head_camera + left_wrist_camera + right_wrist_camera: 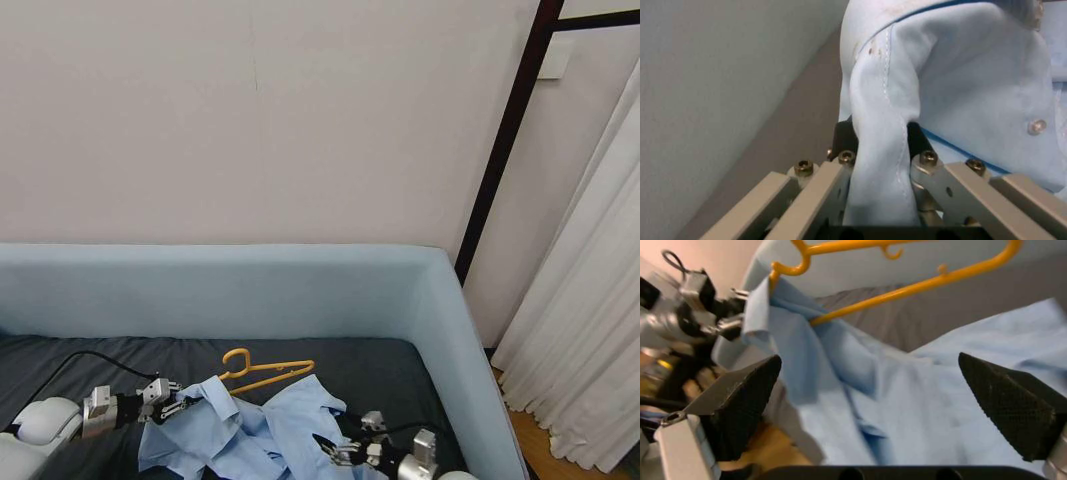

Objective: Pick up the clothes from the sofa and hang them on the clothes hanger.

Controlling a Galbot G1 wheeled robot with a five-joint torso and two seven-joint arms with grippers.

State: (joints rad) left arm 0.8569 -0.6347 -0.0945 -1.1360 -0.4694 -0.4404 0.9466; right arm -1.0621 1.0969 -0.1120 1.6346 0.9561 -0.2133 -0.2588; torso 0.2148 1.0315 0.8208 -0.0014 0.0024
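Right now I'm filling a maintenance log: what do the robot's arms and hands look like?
The left hand is silver metal with black joints on a rounded white arm shell, a black cable looping behind; its pale linkage bars carry brass-coloured bolts. The right hand is silver and black too, with black, wedge-shaped, textured pads.

Left arm (45,420) is a rounded white shell with a silver wrist block and a black cable (100,353) looping off it. Left end effector (879,132) up close: pale beige flat link bars, 4 brassy socket screws (928,158), black fingertips (913,134). Right end effector (869,360) has chunky black wedge pads (1003,402), finely textured, on silver-grey links.
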